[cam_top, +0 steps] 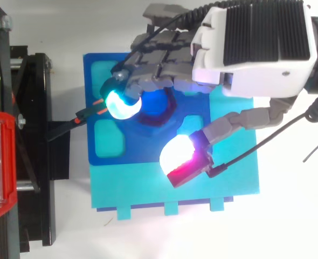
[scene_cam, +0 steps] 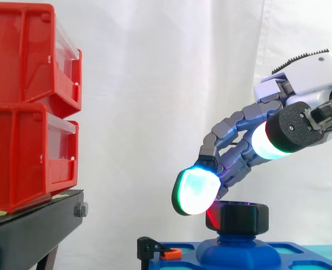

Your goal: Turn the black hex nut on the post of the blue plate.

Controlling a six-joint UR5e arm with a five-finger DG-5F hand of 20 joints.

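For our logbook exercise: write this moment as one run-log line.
black hex nut: on blue plate, not gripped | hand: open, above nut, one fingertip beside it | contact: cannot tell

Nut (scene_cam: 243,216): black, matt, plastic by its look; plate (scene_cam: 292,252): smooth, glossy blue plastic; bins (scene_cam: 19,112): shiny red plastic, clear fronts; curtain (scene_cam: 155,84): white cloth, softly creased; hand (scene_cam: 242,126): grey plastic links, smooth translucent pads (scene_cam: 195,191), one grainy black cap (scene_cam: 294,126).

Black hex nut (scene_cam: 243,217) sits on blue plate's (cam_top: 91,86) post (scene_cam: 239,250) (upright).
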